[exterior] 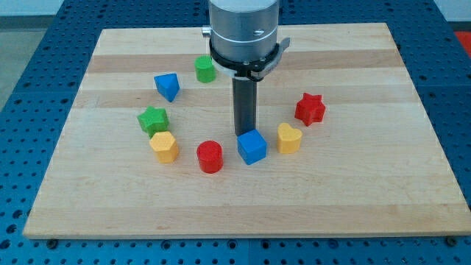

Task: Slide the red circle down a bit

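Landmark: blue cube point(252, 146) on board point(368, 191).

- My tip point(245, 133) just above cube's top edge in view; contact – cannot tell. Bare rod, no jaws.
- Red circle point(210, 157) just left of cube, slightly lower, apart from tip.
- Yellow heart point(289, 138) just right of cube.
- Red star point(310, 109) farther right, up.
- Yellow hexagon point(164, 146), green star point(153, 119) well left.
- Blue block point(168, 86), green block point(205, 69) up-left.

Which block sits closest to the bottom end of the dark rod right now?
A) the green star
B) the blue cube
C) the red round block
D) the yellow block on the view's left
B: my tip ends right at the top edge of the blue cube block, while the red circle block lies further off, toward the view's lower left.
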